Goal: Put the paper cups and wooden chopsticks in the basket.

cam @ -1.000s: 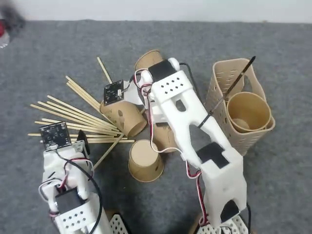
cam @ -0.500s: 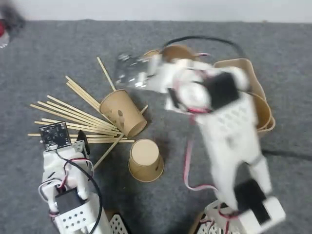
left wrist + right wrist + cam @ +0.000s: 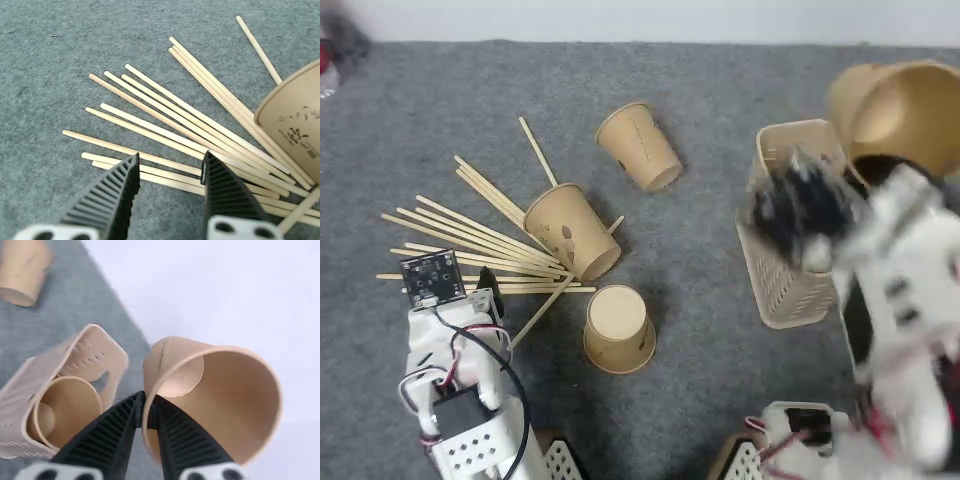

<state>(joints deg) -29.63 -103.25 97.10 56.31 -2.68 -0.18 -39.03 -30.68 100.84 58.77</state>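
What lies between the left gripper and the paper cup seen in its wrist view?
Wooden chopsticks, fanned on the grey carpet, lie between the left gripper and the paper cup, as the left wrist view shows.

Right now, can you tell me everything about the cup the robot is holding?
It is a tan paper cup, empty, tipped sideways with its mouth toward the wrist camera. The right hand pinches its rim, one finger inside. It hangs in the air near the basket, touching nothing else.
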